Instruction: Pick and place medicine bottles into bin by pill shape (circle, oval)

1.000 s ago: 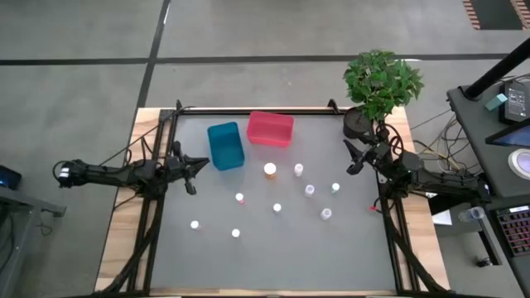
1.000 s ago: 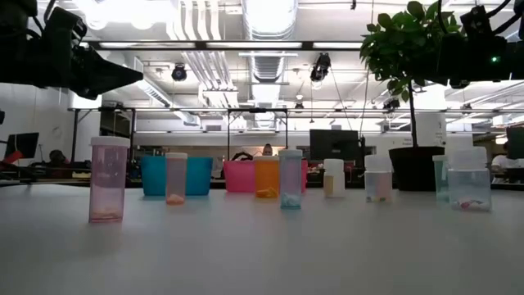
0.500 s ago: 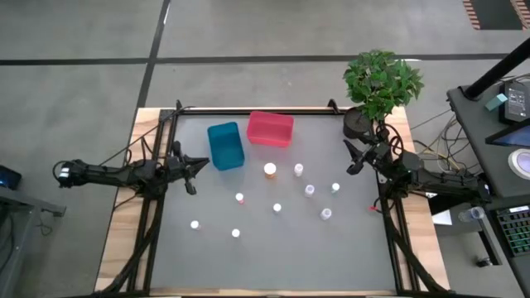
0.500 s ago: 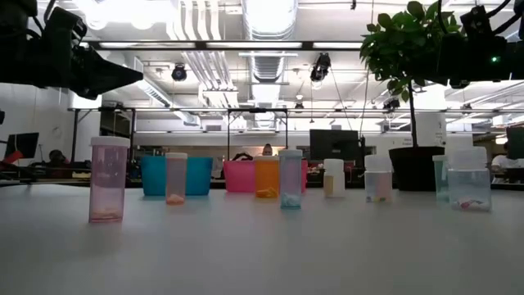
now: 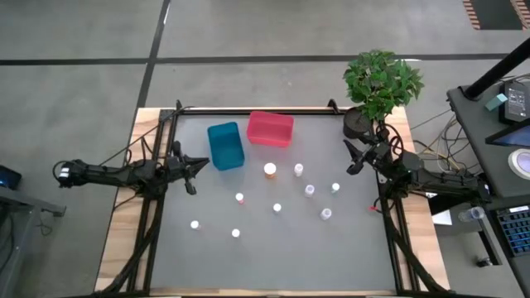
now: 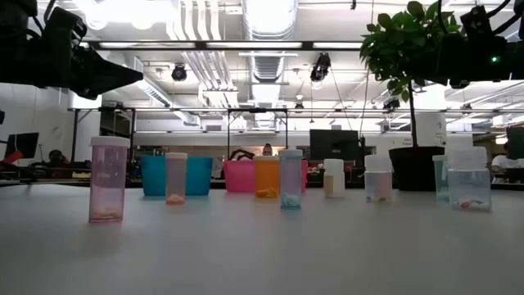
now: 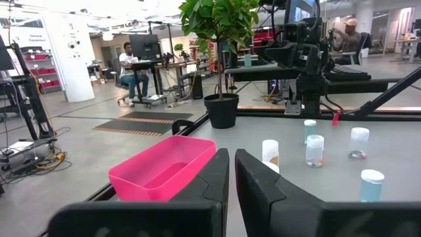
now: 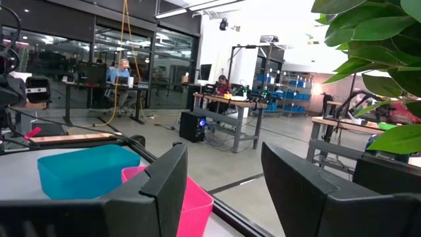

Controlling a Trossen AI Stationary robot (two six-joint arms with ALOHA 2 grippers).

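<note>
a: what has changed over the last second?

b: nothing that shows; both arms sit exactly where they were, so no pick has begun and the sorting is, as i judge it, still at its start.

a: where are the grippers?

b: the left gripper (image 5: 199, 164) hangs at the bench's left edge, beside the blue bin (image 5: 225, 146), fingers pressed together on nothing; the right gripper (image 5: 353, 159) hangs at the right edge, near the potted plant (image 5: 379, 83) in the far right corner, fingers parted and empty.

a: and the medicine bottles?

b: all upright on the bench, none in a bin; the orange bottle (image 5: 270, 171) stands just in front of the pink bin (image 5: 270, 129); a white-capped bottle (image 5: 298, 170) is beside it; the others scatter across the middle, down to one nearer the left front (image 5: 195, 224); both bins sit side by side along the far edge.

a: what does that mean?

b: every bottle still waits to be sorted; either arm could start.
</note>
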